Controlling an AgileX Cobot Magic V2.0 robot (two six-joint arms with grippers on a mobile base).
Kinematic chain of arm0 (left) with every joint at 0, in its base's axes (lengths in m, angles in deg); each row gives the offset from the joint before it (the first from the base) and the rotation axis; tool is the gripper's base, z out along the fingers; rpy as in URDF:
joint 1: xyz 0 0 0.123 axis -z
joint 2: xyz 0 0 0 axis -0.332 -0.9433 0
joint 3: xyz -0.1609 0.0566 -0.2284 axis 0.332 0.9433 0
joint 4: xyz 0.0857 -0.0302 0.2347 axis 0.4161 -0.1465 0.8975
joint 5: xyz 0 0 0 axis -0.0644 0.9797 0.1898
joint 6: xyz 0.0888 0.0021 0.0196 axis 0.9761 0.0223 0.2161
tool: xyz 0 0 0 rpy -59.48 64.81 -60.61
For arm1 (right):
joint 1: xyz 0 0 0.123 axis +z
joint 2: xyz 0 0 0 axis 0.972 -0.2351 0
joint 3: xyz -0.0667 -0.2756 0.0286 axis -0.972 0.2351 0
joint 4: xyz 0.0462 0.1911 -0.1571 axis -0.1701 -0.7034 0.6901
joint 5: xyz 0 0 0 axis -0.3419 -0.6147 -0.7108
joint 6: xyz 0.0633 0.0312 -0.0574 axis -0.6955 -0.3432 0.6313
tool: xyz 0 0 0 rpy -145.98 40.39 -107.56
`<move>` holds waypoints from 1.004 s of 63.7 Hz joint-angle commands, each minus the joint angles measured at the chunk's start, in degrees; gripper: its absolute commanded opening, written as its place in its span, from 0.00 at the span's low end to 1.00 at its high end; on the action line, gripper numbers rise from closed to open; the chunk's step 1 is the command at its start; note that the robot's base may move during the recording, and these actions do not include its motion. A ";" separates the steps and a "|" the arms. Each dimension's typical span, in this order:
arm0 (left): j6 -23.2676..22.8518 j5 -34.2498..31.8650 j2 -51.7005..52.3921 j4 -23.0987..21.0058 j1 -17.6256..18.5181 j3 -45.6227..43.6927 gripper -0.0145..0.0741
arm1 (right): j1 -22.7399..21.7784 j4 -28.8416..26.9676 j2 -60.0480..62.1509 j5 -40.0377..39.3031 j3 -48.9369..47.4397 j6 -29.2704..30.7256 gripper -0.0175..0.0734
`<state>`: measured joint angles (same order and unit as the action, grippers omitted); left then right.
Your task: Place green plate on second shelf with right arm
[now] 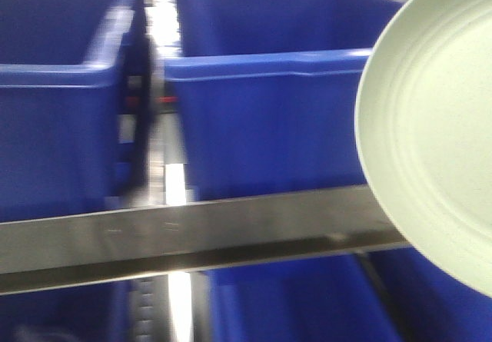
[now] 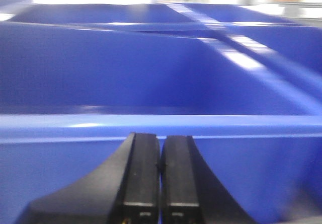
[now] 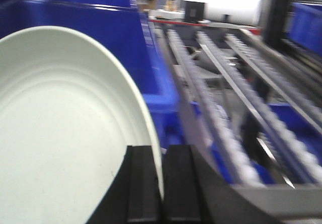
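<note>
- The green plate (image 1: 430,142) is round and shallow, a pale sage green with a matte face. Faint concentric rings run inside a low raised rim.
- In the front-facing view only part of it shows, cut off by the right edge. Its ringed eating face is turned towards the camera.
- It is in the air at the right end of the metal shelf rail (image 1: 192,234). It overlaps that end and the right side of the right-hand blue bin (image 1: 261,119). It is not seen to rest on anything.
- Being a disc, the plate has no long axis. It stands on edge rather than flat. In the right wrist view the green plate (image 3: 65,133) has its hollow face turned to the left, and its rim arcs up and leftwards from the grip.
- The right gripper (image 3: 162,156) is clamped on the plate's rim. The thin edge sits between the two black fingers (image 3: 143,183), one on each face.
- To the right of the plate in that view, roller tracks (image 3: 211,108) run away from the camera. A blue bin wall (image 3: 100,32) stands behind the plate.
- The left gripper (image 2: 161,143) has its pads (image 2: 143,173) pressed together with nothing between them. It is just in front of the rim of a blue bin (image 2: 151,73).
- A second blue bin (image 1: 54,127) sits at the left end of the shelf, beside the first. All three views are blurred.
</note>
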<state>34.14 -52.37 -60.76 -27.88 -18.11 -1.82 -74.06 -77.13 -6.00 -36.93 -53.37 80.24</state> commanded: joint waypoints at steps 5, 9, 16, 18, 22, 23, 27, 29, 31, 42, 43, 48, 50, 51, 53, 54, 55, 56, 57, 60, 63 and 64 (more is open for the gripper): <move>-0.08 -4.70 1.04 -0.32 0.37 2.40 0.31 | -0.35 0.07 -0.45 -6.78 -1.99 -0.40 0.26; -0.08 -4.70 1.04 -0.32 0.37 2.40 0.31 | -0.35 0.07 -0.45 -6.78 -1.99 -0.40 0.26; -0.08 -4.70 1.04 -0.32 0.37 2.40 0.31 | -0.35 0.07 -0.45 -6.78 -1.99 -0.40 0.26; -0.08 -4.70 1.04 -0.32 0.37 2.40 0.31 | -0.35 0.07 -0.45 -6.78 -1.99 -0.40 0.26; -0.08 -4.70 1.04 -0.32 0.37 2.40 0.31 | -0.35 0.07 -0.45 -6.78 -1.99 -0.40 0.26; -0.08 -4.70 1.04 -0.32 0.37 2.40 0.31 | -0.35 0.07 -0.45 -6.78 -1.99 -0.40 0.26; -0.08 -4.70 1.04 -0.32 0.37 2.40 0.31 | -0.35 0.07 -0.45 -6.78 -1.99 -0.40 0.26; -0.08 -4.70 1.04 -0.32 0.37 2.40 0.31 | -0.35 0.07 -0.45 -6.78 -1.99 -0.40 0.26; -0.08 -4.70 1.04 -0.32 0.37 2.40 0.31 | -0.35 0.07 -0.45 -6.78 -1.99 -0.40 0.26; -0.08 -4.70 1.04 -0.32 0.37 2.40 0.31 | -0.35 0.07 -0.45 -6.78 -1.99 -0.40 0.26; -0.08 -4.70 1.04 -0.32 0.37 2.40 0.31 | -0.35 0.07 -0.45 -6.78 -1.99 -0.40 0.26; -0.08 -4.70 1.04 -0.32 0.37 2.40 0.31 | -0.35 0.07 -0.45 -6.78 -1.99 -0.40 0.26; -0.08 -4.70 1.04 -0.32 0.37 2.40 0.31 | -0.35 0.07 -0.45 -6.78 -1.99 -0.40 0.26; -0.08 -4.70 1.04 -0.32 0.37 2.40 0.31 | -0.35 0.07 -0.45 -6.78 -1.99 -0.40 0.26; -0.08 -4.70 1.04 -0.32 0.37 2.40 0.31 | -0.35 0.07 -0.45 -6.78 -1.99 -0.40 0.26; -0.08 -4.70 1.04 -0.32 0.37 2.40 0.31 | -0.35 0.07 -0.45 -6.78 -1.99 -0.40 0.26; -0.08 -4.70 1.04 -0.32 0.37 2.40 0.31 | -0.35 0.07 -0.45 -6.78 -1.99 -0.40 0.26; -0.08 -4.70 1.04 -0.32 0.37 2.40 0.31 | -0.35 0.07 -0.45 -6.78 -1.99 -0.40 0.26; -0.08 -4.70 1.04 -0.32 0.37 2.40 0.31 | -0.35 0.07 -0.45 -6.78 -1.99 -0.40 0.26; -0.08 -4.70 1.04 -0.32 0.37 2.40 0.31 | -0.35 0.07 -0.45 -6.78 -1.99 -0.40 0.26; -0.08 -4.70 1.04 -0.32 0.37 2.40 0.31 | -0.35 0.07 -0.45 -6.78 -1.99 -0.40 0.26; -0.08 -4.70 1.04 -0.32 0.37 2.40 0.31 | -0.35 0.07 -0.45 -6.78 -1.99 -0.40 0.26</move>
<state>34.14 -52.37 -60.76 -27.88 -18.11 -1.82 -74.06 -77.13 -6.00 -36.93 -53.37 80.24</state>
